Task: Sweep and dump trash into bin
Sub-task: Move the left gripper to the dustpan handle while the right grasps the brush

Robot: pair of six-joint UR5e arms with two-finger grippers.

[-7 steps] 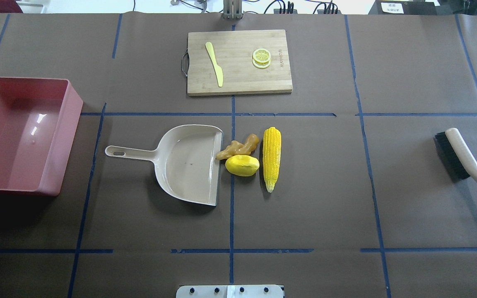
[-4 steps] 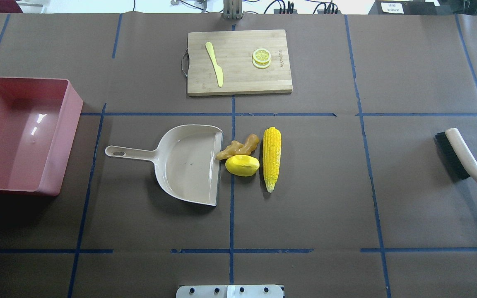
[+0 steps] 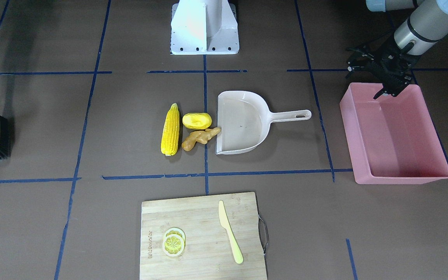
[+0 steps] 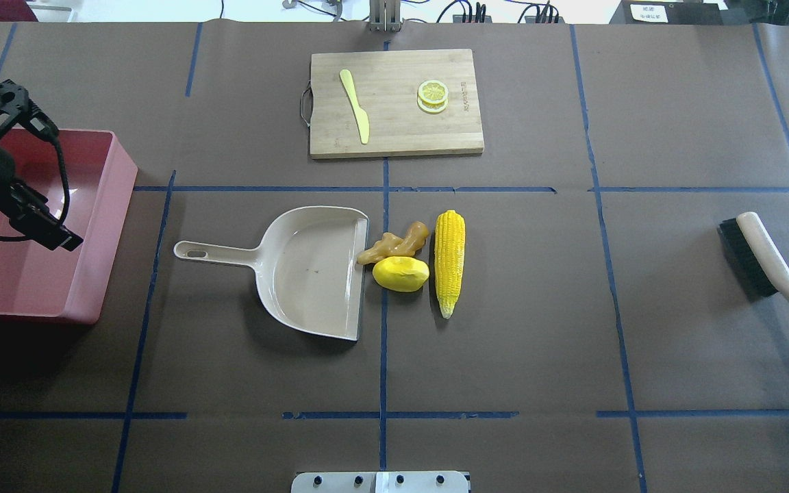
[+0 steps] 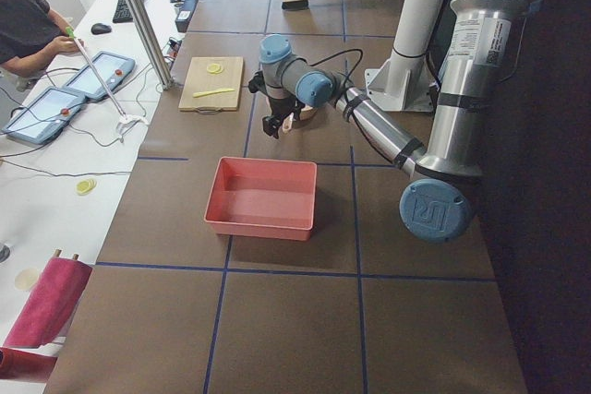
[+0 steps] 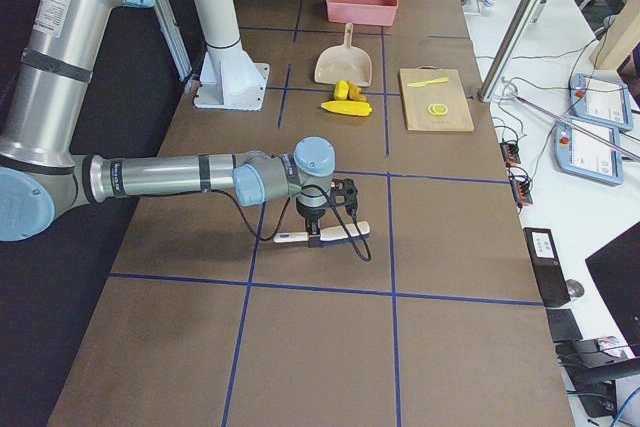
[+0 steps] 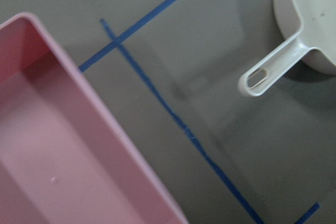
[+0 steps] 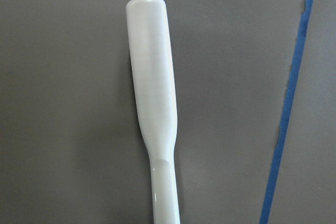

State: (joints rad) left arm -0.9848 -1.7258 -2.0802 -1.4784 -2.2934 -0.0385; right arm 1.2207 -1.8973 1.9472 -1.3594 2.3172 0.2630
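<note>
Bright light comes from above. Soft shadows lie on the table [image 4: 538,308]; a dark one sits beside the bin [image 4: 103,233]. The left wrist view is blurry. The robot base [image 3: 204,27] glares white.

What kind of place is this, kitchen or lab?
Likely a robot lab: table gridded in blue tape, toy corn cob near a dustpan, an operator with tablets alongside.

No text can be read with certainty. The cutting board [image 3: 200,243] bears a small printed mark along its left edge in the front-facing view, too tiny to decipher. A white label [image 4: 648,11] at the overhead view's upper right is equally illegible.
</note>
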